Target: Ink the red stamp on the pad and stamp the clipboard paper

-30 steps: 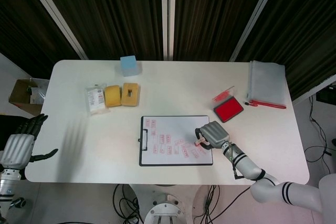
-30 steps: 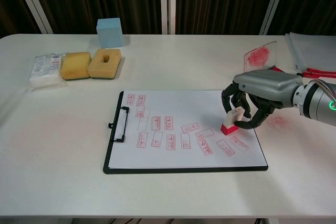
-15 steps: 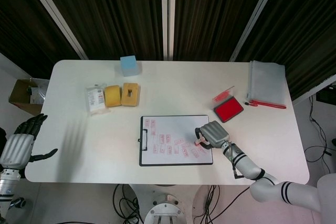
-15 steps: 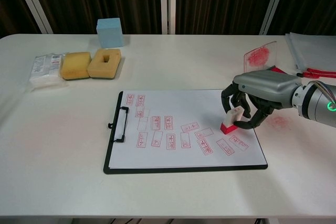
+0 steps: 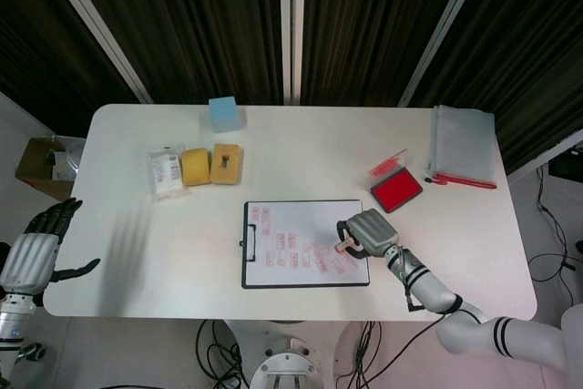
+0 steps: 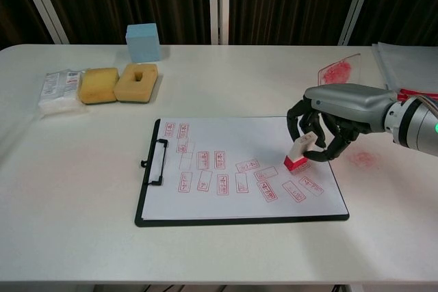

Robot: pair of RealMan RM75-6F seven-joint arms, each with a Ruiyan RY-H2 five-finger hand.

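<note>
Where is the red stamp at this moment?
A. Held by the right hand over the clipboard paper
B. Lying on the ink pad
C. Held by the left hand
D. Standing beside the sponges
A: the right hand grips the red stamp over the clipboard paper, near its right edge.

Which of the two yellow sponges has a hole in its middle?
The sponge with a hole is the right-hand one of the pair, nearer the blue block. The plain sponge beside it, next to the white packet, has none.
</note>
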